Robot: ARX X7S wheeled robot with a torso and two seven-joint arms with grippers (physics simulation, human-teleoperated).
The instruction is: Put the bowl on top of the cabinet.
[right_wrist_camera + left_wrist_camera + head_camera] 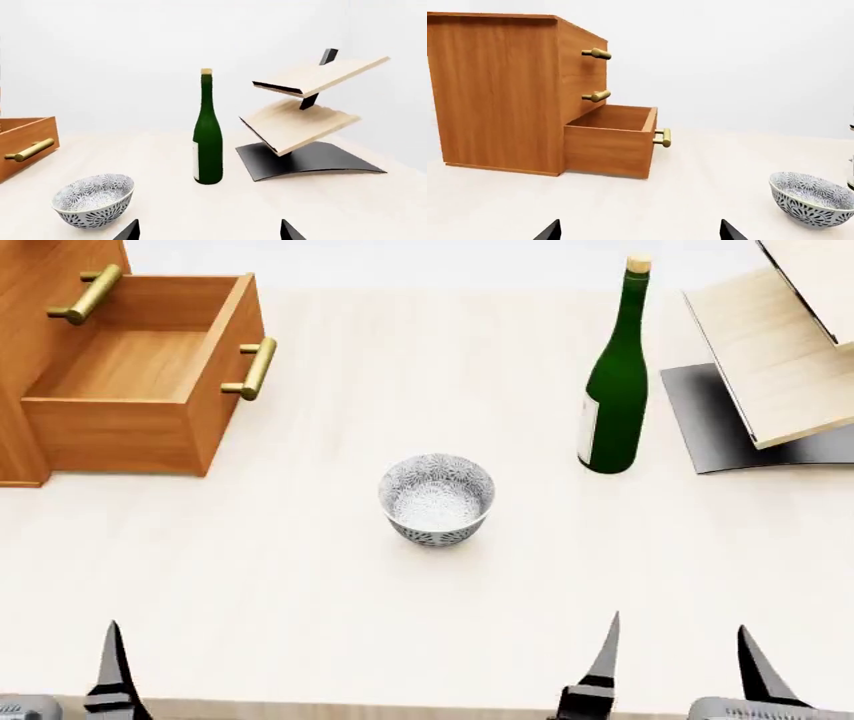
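Observation:
The bowl [437, 498] stands upright and empty on the pale table [400, 620], midway across and apart from both grippers. It also shows in the left wrist view, bowl [812, 199], and in the right wrist view, bowl [93, 200]. The cabinet [500, 90] stands at the far left, cabinet [27, 350], with its bottom drawer [134, 370] pulled out and empty. My left gripper [640, 231] is open with nothing in it, near the table's front left. My right gripper [681, 665] is open and empty at the front right, right gripper [210, 231].
A tall green bottle [617, 380] stands upright right of the bowl. Beyond it is a pale slanted wooden rack [787, 350] on a dark base. The open drawer's handle [254, 368] juts toward the table's middle.

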